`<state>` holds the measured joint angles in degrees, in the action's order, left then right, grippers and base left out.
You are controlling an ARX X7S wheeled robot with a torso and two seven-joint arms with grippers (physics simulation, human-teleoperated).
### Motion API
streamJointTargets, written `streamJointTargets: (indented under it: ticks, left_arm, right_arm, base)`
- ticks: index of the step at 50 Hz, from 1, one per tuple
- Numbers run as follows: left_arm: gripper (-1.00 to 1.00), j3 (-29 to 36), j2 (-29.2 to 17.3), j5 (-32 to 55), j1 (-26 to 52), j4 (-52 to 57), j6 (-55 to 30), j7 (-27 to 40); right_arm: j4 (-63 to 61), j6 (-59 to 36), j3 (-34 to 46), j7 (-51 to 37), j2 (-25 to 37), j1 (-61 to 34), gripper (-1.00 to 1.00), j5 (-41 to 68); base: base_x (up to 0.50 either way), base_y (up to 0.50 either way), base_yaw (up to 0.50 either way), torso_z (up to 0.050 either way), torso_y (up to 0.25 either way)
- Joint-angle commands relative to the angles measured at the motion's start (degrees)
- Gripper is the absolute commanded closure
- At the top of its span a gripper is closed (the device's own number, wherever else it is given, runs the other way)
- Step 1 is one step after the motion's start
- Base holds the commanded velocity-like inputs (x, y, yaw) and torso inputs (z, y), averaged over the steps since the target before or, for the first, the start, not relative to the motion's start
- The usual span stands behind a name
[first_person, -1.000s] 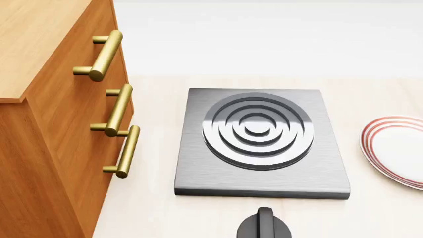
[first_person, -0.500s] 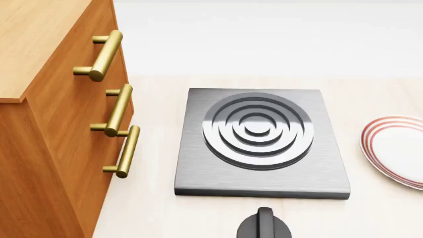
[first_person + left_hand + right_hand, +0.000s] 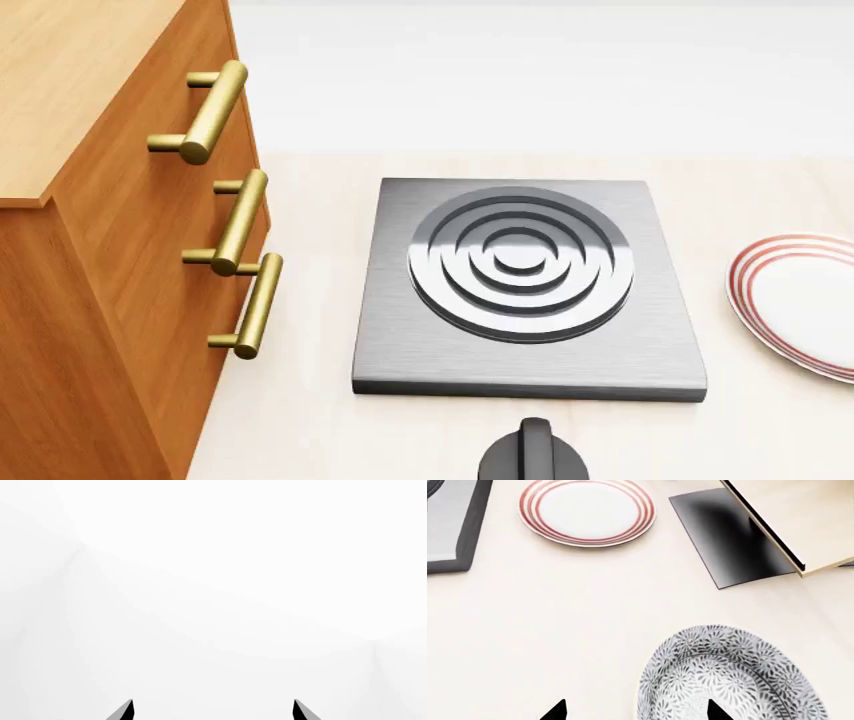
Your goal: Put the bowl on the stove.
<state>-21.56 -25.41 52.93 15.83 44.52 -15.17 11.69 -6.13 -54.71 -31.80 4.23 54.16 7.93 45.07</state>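
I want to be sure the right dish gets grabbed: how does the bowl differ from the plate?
The bowl is deep and covered in fine grey-black speckles; the plate is flat, plain white with red rim rings. The bowl lies just under the right gripper; the plate sits farther off, beside the stove. Both are round and rest on the counter.

Two pointed black fingertips (image 3: pixel 127 711) on the left pincer (image 3: pixel 212 711), likewise on the right pincer (image 3: pixel 635 711).

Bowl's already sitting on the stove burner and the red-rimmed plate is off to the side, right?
No. The bowl sits on the counter, not the stove: the head view shows the burner bare, the right wrist view shows the bowl. The plate is off to the side.
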Motion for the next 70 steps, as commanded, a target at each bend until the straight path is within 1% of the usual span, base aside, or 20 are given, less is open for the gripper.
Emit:
streamJointTargets:
  ticks: [1,18,34,52,70]
  left_arm:
    - [-1.00,0.57,0.23,-0.41,-0.29,-0.23,0.33,-0.29]
    - [-1.00,1.37,0.33,-0.94,-0.50,-0.41,0.70,-0.59]
    - [-1.00,1.97,0.49,-1.67,-0.92,-0.86,1.18,-1.04]
    - [-1.00,2.40,0.53,-1.84,-1.23,-1.13,1.59,-1.17]
    - [-1.00,2.91,0.54,-2.38,-1.60,-1.54,2.01,-1.42]
  right_arm:
    - [2.72,0.57,3.13,-1.39,-0.40,-3.01,-1.00,-1.14]
    - [8.49,2.52,10.75,-1.63,-1.31,-9.52,-1.00,-3.83]
    - [11.58,4.32,11.77,-2.55,-3.44,-10.55,-1.00,-5.13]
    - [13.48,5.34,11.33,-2.55,-4.52,-9.05,-1.00,-5.65]
    - [15.45,6.29,13.99,-2.28,-5.63,-10.41,-1.00,-6.89]
  base:
    - [0.00,0.00,0.00,0.000,0.000]
    - [0.00,0.00,0.00,0.000,0.000]
    - [0.00,0.00,0.00,0.000,0.000]
    - [0.00,0.00,0.00,0.000,0.000]
    - [0.00,0.00,0.00,0.000,0.000]
